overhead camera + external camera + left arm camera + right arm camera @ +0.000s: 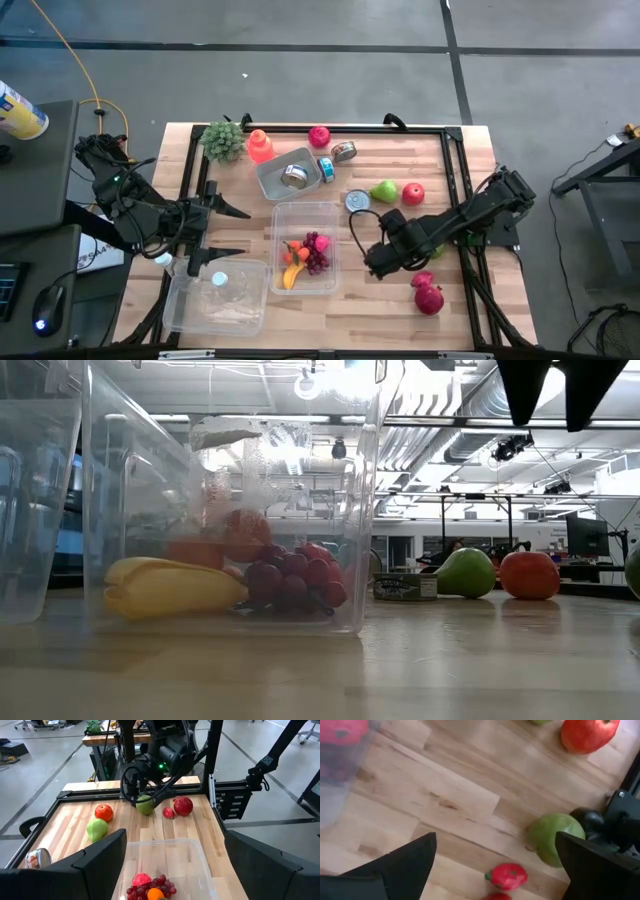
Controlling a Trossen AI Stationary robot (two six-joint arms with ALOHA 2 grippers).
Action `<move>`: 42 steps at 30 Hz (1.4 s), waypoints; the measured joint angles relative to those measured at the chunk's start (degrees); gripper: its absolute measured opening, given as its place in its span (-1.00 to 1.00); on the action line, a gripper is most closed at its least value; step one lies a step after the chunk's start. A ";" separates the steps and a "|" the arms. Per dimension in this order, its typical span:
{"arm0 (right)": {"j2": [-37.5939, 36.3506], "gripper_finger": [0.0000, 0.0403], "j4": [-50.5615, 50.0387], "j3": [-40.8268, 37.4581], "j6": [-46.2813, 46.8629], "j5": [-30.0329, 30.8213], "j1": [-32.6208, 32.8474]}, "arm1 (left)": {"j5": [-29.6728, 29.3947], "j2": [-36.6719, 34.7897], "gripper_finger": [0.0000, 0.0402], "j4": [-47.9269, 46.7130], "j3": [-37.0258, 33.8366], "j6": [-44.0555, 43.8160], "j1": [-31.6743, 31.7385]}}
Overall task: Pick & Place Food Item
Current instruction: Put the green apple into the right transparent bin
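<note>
The right gripper, released and empty, hovers with the green apple just beside one finger, which could nudge it rolling away.

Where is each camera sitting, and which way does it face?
High: overhead, straight down on the table; both arms, left end effector, right end effector.
Low: table height, level past the fruit tub into the room; only dark fingers at the top edge.
Left wrist: across the table toward the right arm, own fingers below.
Right wrist: down at the wood, own fingers wide apart.
Shared: both wrist views show the green apple.
</note>
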 joint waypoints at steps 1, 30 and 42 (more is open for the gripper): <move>0.00 0.94 -0.03 0.00 0.31 0.61 0.00 | 0.00 0.00 0.63 0.00 0.00 0.00 0.00; -7.14 0.92 -0.11 -4.98 13.75 2.02 5.26 | 0.02 -0.02 0.63 0.01 0.00 -1.38 0.00; -23.71 0.92 7.22 -28.52 42.96 -9.01 12.70 | -0.06 -0.02 0.63 -0.68 0.00 -1.24 0.00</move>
